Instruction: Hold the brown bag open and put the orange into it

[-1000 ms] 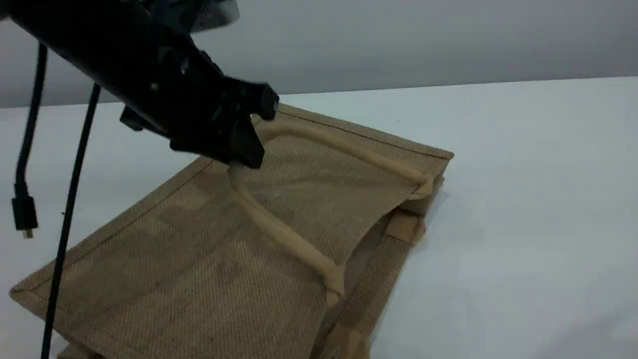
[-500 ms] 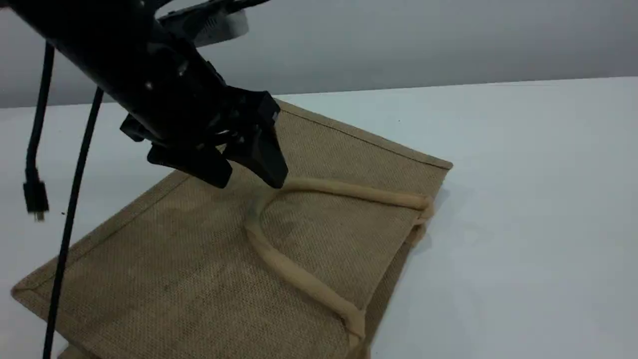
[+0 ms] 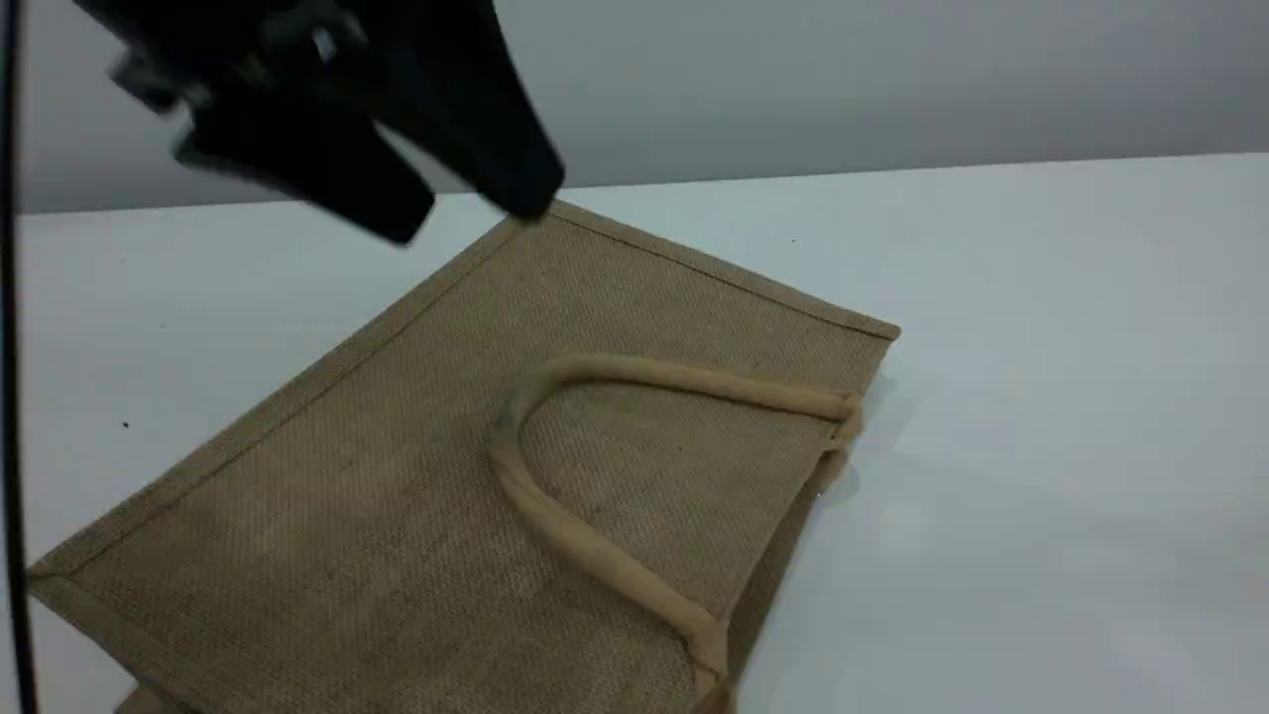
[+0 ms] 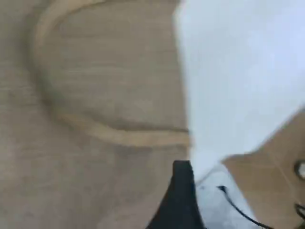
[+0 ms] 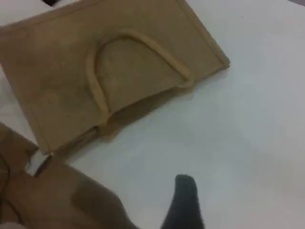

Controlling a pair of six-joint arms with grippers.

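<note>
The brown bag (image 3: 377, 516) lies flat on the white table, its mouth toward the right, and one beige handle (image 3: 595, 372) rests in a loop on its top face. Raised above the bag's far corner and blurred, my left gripper (image 3: 466, 208) is open and holds nothing. In the left wrist view its dark fingertip (image 4: 181, 191) hangs over the bag (image 4: 95, 76) beside the handle (image 4: 119, 136). The right wrist view shows the bag (image 5: 133, 67) from farther off. My right fingertip (image 5: 185, 195) is over bare table, with nothing on it. The orange is out of view.
The white table (image 3: 1041, 397) stretches to the right of the bag. A black cable (image 3: 10, 397) hangs down the scene's left edge. Beyond the table's edge a brown floor (image 5: 71, 200) shows in the right wrist view.
My left gripper opened, let go of the handle and rose up and to the left. The handle dropped flat onto the bag and the lifted mouth sank shut.
</note>
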